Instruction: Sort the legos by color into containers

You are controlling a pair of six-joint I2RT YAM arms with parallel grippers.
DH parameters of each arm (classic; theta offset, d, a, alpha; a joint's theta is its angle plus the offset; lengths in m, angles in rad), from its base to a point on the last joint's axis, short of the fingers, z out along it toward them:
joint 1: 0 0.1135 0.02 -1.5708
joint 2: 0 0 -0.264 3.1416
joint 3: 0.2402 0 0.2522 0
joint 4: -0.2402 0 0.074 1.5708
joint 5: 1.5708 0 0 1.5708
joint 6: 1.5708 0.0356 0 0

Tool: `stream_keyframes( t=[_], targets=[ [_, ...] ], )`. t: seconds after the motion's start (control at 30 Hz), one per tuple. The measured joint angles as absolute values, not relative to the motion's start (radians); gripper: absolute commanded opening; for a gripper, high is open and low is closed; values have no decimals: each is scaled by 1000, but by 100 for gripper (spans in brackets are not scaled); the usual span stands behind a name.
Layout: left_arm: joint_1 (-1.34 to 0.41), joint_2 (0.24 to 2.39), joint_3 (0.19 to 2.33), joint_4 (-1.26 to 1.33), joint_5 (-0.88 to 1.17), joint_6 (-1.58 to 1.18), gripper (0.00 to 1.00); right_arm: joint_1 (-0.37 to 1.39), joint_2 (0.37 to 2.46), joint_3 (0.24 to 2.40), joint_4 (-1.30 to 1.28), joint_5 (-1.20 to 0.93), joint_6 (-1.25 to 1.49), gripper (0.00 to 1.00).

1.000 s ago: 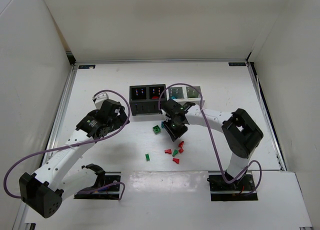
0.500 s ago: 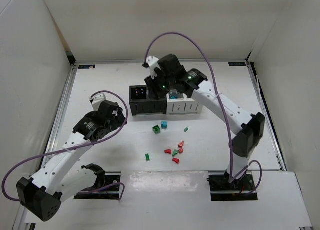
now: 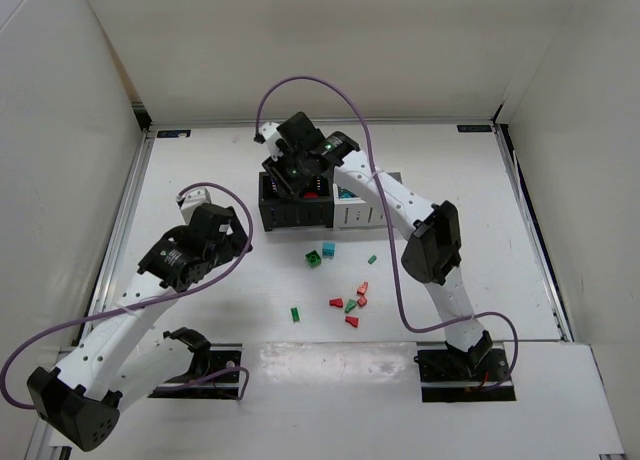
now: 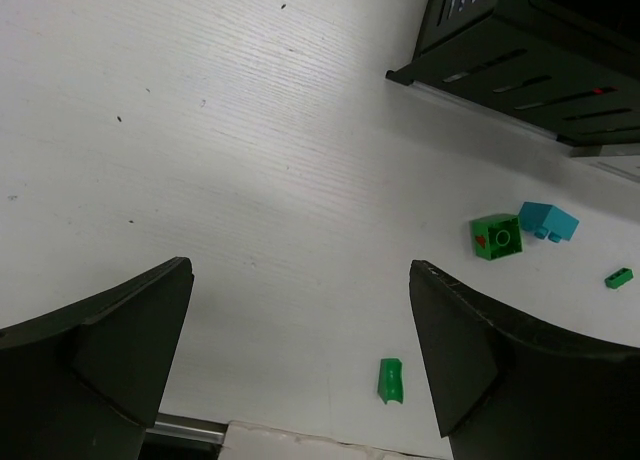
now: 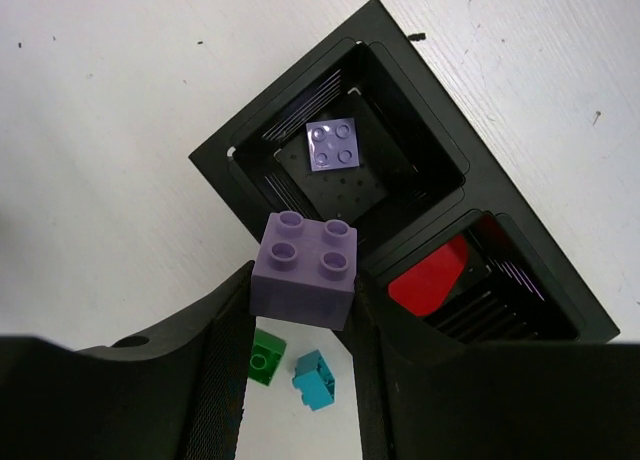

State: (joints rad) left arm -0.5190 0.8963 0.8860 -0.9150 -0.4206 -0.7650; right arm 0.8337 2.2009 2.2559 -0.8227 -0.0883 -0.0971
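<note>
Found right gripper [image 5: 300, 298] clamped on small purple four-stud plastic brick [image 5: 305, 265], poised above black open-top cube bin [image 5: 280, 80] (matching purple brick [image 5: 333, 145] inside), presumably for release. Noted left gripper [image 4: 300, 300] agape, empty.

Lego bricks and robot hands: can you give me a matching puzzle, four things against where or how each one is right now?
Things:
1. red brick
2. teal brick
3. left hand
4. right hand

Places or states:
A. shut on a purple brick
B. on the table beside a green brick
C. open, holding nothing
D. inside a black bin

Pairs: 1-D, 2-B, 3-C, 4-A.
</note>
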Motion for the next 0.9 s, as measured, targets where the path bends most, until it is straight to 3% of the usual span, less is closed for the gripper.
stream_keyframes(
  t=[0.17,0.4,0.5,0.73,0.9],
  targets=[
    [-519,896,886,-914,-407,-756,100,840,2208,2276,-821,-76,-104,33],
    [-518,896,886,-911,-386,-749,100,852,2209,2292,-822,-62,-116,63],
    [-518,896,886,-911,-379,-748,100,854,2210,2293,-822,-55,-119,70],
    [-518,896,886,-905,-363,-720,100,854,2206,2291,-821,-52,-118,76],
    [-521,929,905,-879,-316,-662,100,834,2091,2154,-790,-55,-105,76]
  ],
)
